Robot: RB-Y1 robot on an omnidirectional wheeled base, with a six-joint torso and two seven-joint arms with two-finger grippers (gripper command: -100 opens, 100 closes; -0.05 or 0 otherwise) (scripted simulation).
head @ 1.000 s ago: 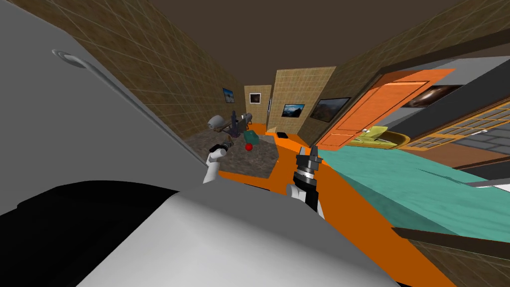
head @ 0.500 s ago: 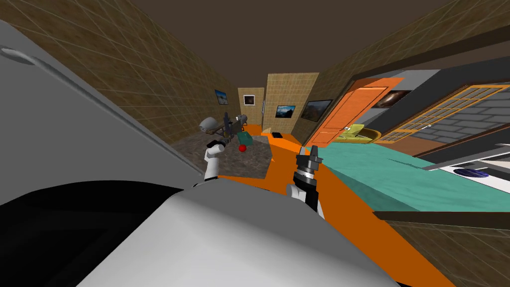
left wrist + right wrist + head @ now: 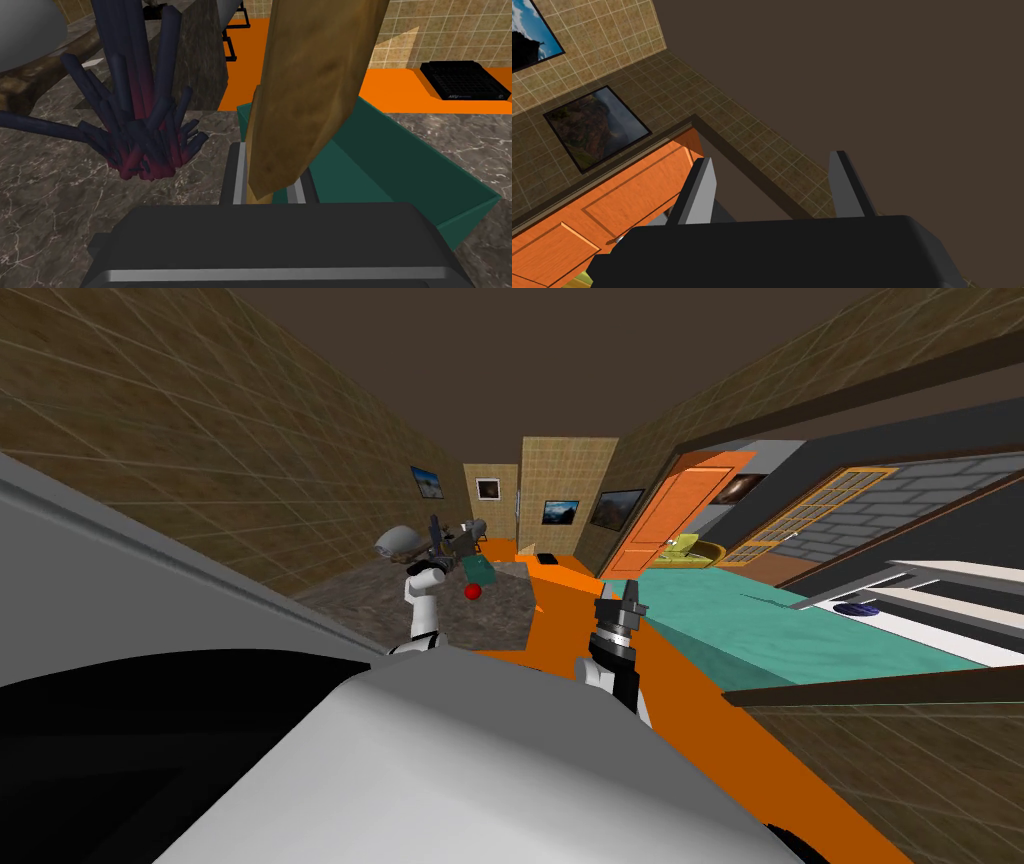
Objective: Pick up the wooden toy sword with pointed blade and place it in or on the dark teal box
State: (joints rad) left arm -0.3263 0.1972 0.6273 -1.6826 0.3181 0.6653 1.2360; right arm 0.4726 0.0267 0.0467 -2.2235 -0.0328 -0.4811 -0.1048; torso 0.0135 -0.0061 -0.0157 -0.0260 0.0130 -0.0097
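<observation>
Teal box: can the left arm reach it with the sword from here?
Probably yes. The left gripper, shut on the wooden sword, has the open teal box just ahead of it with nothing between; the dark spiky cluster stands off to the side.

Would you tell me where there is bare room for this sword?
The teal box beside the sword in the left end effector looks empty inside. Marble top near the end effector is bare; by the dark spiky cluster it is crowded.
</observation>
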